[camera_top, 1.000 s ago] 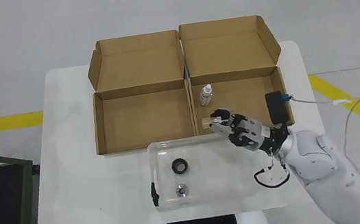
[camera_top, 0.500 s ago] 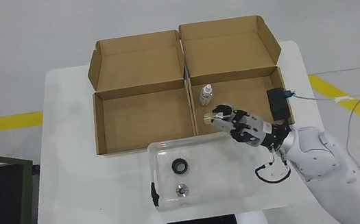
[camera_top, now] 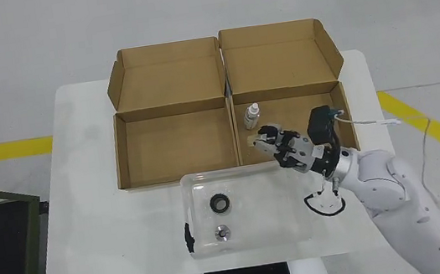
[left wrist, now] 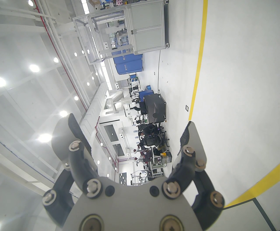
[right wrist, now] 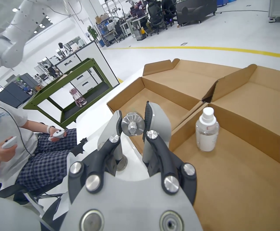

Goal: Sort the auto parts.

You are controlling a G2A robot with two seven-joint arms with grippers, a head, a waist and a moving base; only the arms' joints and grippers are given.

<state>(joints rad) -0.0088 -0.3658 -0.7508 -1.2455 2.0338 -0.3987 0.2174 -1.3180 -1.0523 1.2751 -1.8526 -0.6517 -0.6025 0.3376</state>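
A left cardboard box [camera_top: 175, 147] is seen standing open on the table [camera_top: 93, 197]. A clear plastic bin [camera_top: 281, 213] is set in front of it, in which a black ring [camera_top: 221, 202] and a small metal part [camera_top: 223, 232] are lying. In the right cardboard box [camera_top: 294, 118] a small bottle [camera_top: 252, 115] is stood upright by the left wall. The right gripper [camera_top: 259, 140] is held over that box's near left corner, jaws closed on a toothed metal part [right wrist: 132, 126]. The left gripper [left wrist: 130, 119] is held with jaws wide apart and nothing between them.
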